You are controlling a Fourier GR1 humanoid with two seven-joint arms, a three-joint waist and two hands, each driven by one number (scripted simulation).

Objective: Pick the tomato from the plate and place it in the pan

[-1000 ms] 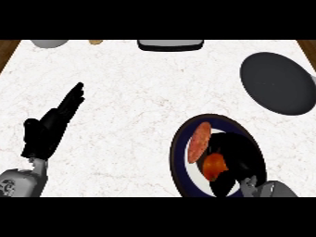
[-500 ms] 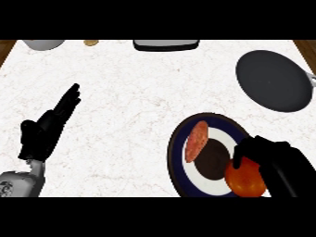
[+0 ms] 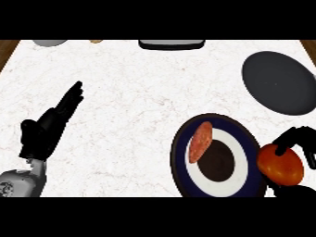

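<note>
The red-orange tomato point(image 3: 281, 165) is held in my right hand point(image 3: 309, 142), whose fingers curl round it at the lower right, just past the right rim of the dark blue plate point(image 3: 185, 152). A reddish oval slice point(image 3: 200, 141) still lies on the plate's left side. The dark grey pan point(image 3: 281, 82) sits at the upper right, its handle pointing right, well above the held tomato. My left hand point(image 3: 49, 125) rests open at the left with its fingers pointing up.
A dark tray or appliance point(image 3: 172, 44) stands at the counter's far edge in the middle. A grey bowl point(image 3: 49, 42) and a small tan object point(image 3: 96, 41) sit at the far left corner. Wooden floor shows beyond both side edges.
My right hand has closed on the tomato, lifted it off the plate's centre and carried it right past the rim. The left hand has stayed put.
</note>
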